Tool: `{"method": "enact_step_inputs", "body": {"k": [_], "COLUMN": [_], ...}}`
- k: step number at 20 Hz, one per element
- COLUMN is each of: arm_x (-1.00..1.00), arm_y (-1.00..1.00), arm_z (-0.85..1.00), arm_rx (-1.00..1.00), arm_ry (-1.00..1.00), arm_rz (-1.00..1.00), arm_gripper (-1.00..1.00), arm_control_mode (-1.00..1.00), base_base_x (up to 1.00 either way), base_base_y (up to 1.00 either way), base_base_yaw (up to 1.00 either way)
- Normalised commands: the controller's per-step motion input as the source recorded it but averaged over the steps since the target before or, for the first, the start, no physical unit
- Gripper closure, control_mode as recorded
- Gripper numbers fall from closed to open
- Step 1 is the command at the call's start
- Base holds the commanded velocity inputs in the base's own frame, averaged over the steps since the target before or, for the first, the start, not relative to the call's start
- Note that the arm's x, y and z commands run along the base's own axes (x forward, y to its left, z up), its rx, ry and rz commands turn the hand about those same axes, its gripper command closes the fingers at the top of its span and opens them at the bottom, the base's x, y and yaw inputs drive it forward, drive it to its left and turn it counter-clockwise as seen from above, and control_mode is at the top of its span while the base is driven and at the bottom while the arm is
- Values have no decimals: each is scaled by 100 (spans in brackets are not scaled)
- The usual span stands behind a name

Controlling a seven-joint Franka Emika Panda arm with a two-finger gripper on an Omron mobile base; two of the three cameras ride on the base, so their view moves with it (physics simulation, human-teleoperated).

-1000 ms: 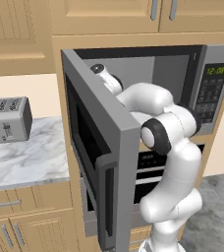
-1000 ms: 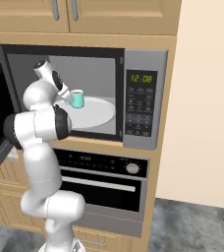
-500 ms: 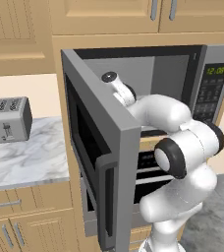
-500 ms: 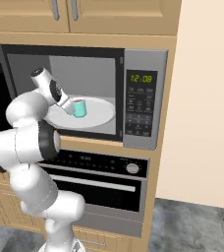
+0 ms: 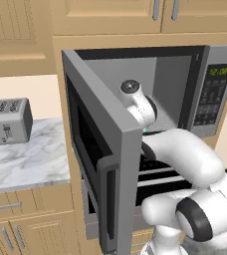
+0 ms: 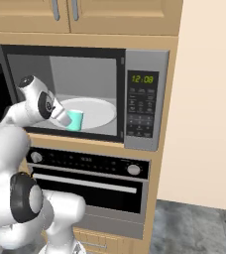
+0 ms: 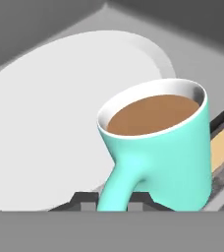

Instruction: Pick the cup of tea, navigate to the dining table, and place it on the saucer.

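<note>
You have the grey microwave oven (image 6: 144,99) set into tan wooden cabinetry, its dark-windowed door (image 5: 100,164) swung wide open towards you. Inside lies its round white turntable plate (image 6: 97,110), and the small teal-green cup of tea (image 7: 165,147) with brown liquid sits at the plate's front edge, close to the cavity's front lip. The two-finger gripper (image 7: 111,201) sits right at the cup: in the hand view the handle (image 7: 124,182) runs down between the two dark finger tips, one on either side of it. You cannot tell from these views whether the fingers already press on it or stand just apart.

Expect a stiff, smooth, light cup, likely slippery and brittle if dropped. It is nearly full, so any tilt will spill tea. The handle is your hold; grip it firmly and keep the cup upright.
</note>
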Motion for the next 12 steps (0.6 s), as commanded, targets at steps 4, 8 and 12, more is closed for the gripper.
{"method": "enact_step_inputs", "body": {"k": [4, 8, 12], "arm_x": [-100, -100, -100], "arm_y": [-21, -22, -19], "arm_z": [80, 71, 39], "arm_rx": [4, 1, 0], "arm_ry": [0, 0, -2], "arm_rz": [21, 36, 44], "arm_gripper": [100, 100, 100], "arm_control_mode": [-100, -100, -100], "base_base_x": [0, 0, 0], "base_base_y": [0, 0, 0], "base_base_yaw": [0, 0, 0]}}
